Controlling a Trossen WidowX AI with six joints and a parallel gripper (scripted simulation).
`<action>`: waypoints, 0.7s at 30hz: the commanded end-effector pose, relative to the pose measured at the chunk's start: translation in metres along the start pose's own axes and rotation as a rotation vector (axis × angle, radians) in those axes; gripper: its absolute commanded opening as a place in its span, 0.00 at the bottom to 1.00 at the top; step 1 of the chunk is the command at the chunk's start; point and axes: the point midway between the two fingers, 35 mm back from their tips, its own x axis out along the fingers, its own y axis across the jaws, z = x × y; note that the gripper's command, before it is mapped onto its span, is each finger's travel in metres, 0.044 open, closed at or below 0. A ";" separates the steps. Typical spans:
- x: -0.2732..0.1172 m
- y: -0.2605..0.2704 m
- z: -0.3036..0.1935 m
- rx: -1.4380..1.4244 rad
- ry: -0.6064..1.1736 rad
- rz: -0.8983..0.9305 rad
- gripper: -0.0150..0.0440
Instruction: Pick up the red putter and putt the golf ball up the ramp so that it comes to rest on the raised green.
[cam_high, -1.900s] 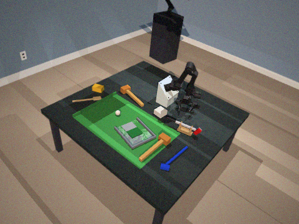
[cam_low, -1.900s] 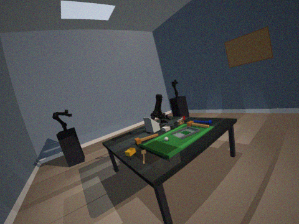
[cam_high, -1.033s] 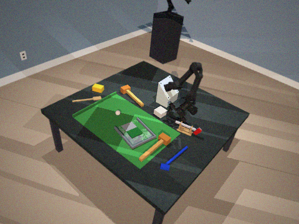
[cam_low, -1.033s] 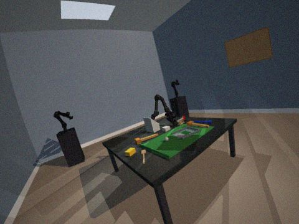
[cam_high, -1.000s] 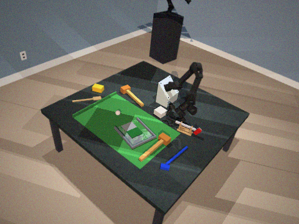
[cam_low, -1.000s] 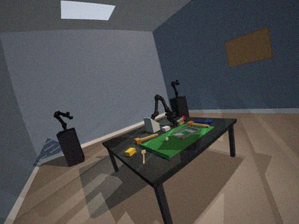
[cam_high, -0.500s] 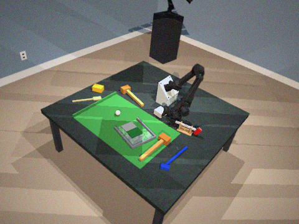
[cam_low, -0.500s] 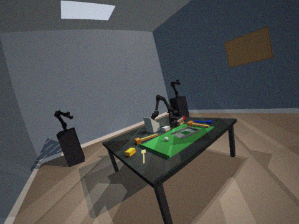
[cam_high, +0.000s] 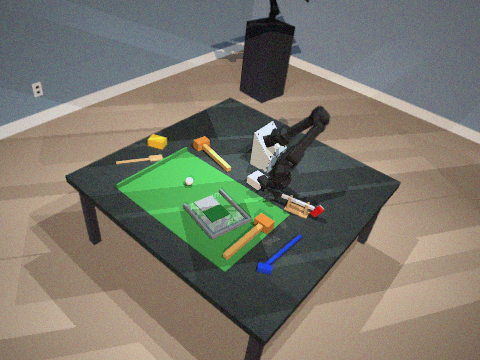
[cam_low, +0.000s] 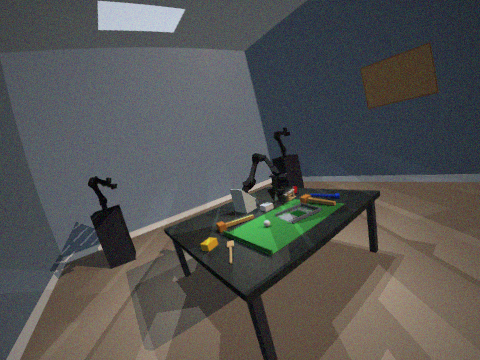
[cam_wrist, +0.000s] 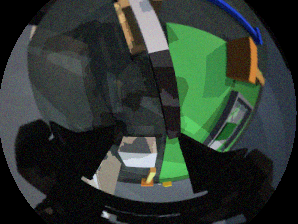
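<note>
The putter lies on a wooden stand (cam_high: 297, 207) (cam_wrist: 131, 31), with its red head (cam_high: 317, 211) (cam_low: 295, 189) past the stand, a white shaft (cam_wrist: 151, 31) and a dark grip (cam_wrist: 165, 90). My gripper (cam_high: 271, 190) (cam_wrist: 150, 132) is open, low over the grip's end. In the wrist view the grip runs between the fingers, nearer the right one; nothing is held. The white golf ball (cam_high: 189, 181) (cam_low: 267, 223) rests on the green mat (cam_high: 150, 185) (cam_low: 260, 243). The dark raised green (cam_high: 217, 214) (cam_low: 299, 213) (cam_wrist: 226, 131) sits within grey rails behind the pale ramp (cam_high: 205, 202).
A white block (cam_high: 256, 180) (cam_low: 266, 206) (cam_wrist: 137, 154) lies close to the gripper. An orange mallet (cam_high: 242, 241) lies across the mat's corner, with a blue mallet (cam_high: 283, 251) beyond. Another mallet (cam_high: 216, 156), a yellow block (cam_high: 157, 141) and a small wooden mallet (cam_high: 140, 160) lie around the far end.
</note>
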 end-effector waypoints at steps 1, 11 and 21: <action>-0.056 -0.021 0.024 -0.405 -0.468 0.097 1.00; -0.056 -0.021 0.024 -0.405 -0.468 0.097 1.00; -0.053 -0.021 0.024 -0.405 -0.468 0.097 1.00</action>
